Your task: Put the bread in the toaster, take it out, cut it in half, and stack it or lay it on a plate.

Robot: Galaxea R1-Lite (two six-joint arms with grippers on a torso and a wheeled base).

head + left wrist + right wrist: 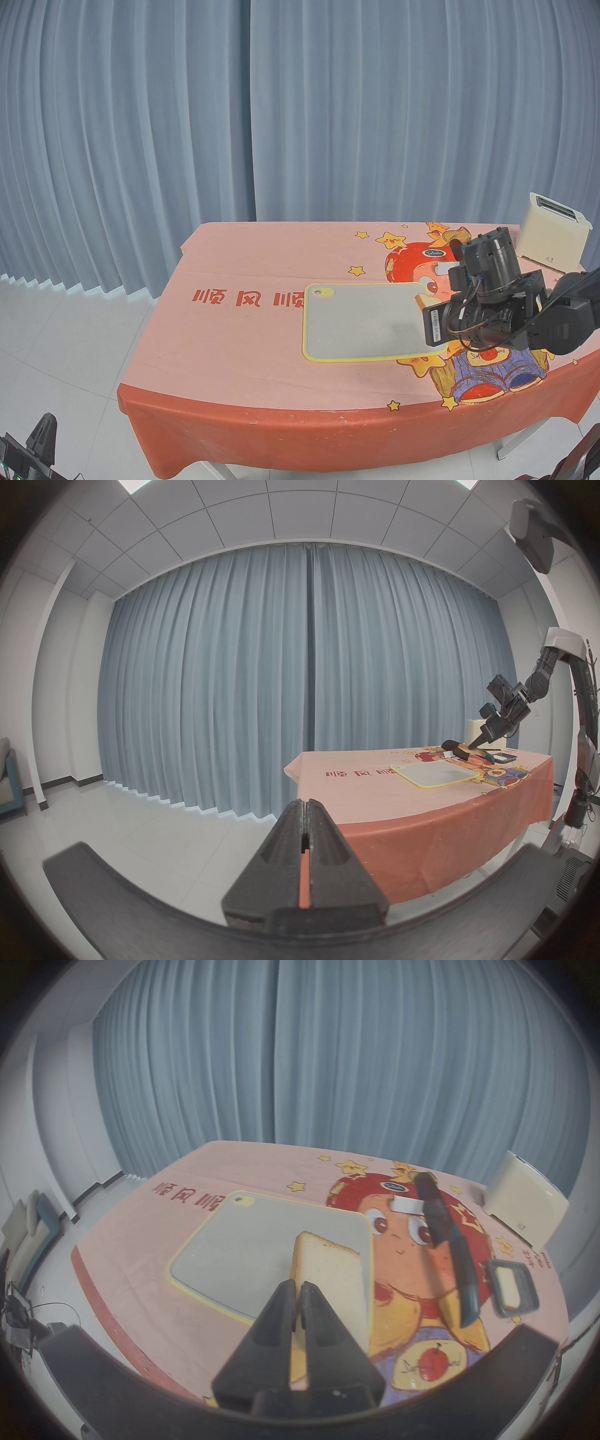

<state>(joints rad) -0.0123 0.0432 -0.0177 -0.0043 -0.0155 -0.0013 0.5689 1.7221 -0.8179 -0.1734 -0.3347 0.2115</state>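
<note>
While aloft, bread slice within right end effector grip

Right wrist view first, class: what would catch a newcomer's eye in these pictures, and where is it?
The slice of bread stands out, gripped by the right gripper over the right edge of the grey cutting board. Next comes the cream toaster at the table's far right corner, on the bright cartoon tablecloth.
</note>
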